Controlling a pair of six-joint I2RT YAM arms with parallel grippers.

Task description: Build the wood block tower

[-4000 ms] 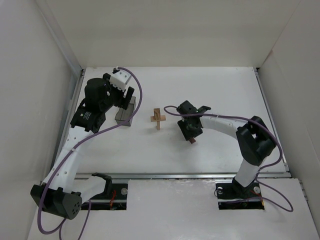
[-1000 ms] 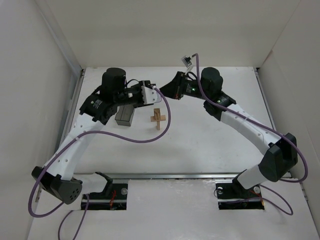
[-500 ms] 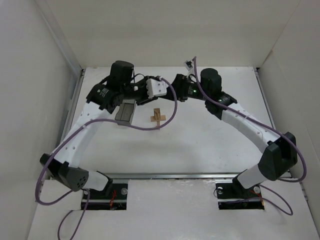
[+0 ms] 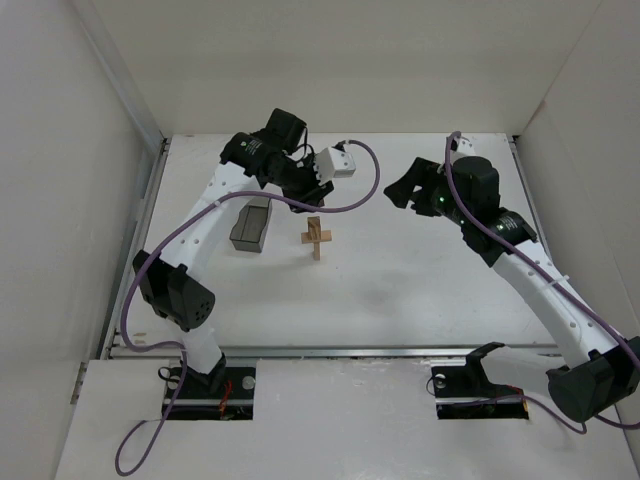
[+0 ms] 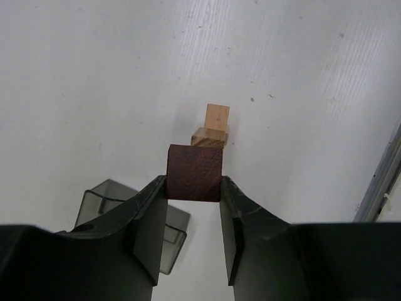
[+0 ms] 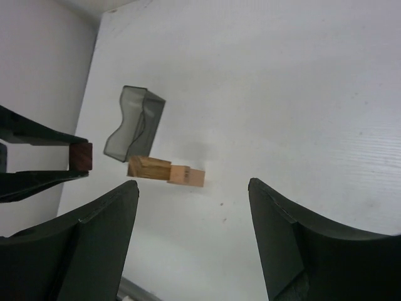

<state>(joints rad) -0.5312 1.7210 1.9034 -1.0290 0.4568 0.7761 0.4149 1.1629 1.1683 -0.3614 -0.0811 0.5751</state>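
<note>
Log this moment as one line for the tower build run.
left tool: shut on dark red block, held clear of tan tower | right tool: open, empty | status: red block not yet placed

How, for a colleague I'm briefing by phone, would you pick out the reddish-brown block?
On the white table, find the grey box and the tan wood block tower beside it. Above them the left gripper pinches the reddish-brown block. It alone is red-brown and held aloft.

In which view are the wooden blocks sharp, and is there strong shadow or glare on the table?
Top external view: even light, no glare, faint shadows; the wood block tower is small but sharp. Left wrist view: the dark reddish-brown block between the jaws is sharp. Right wrist view: the tower casts a soft shadow; the jaws are dark, featureless.
</note>
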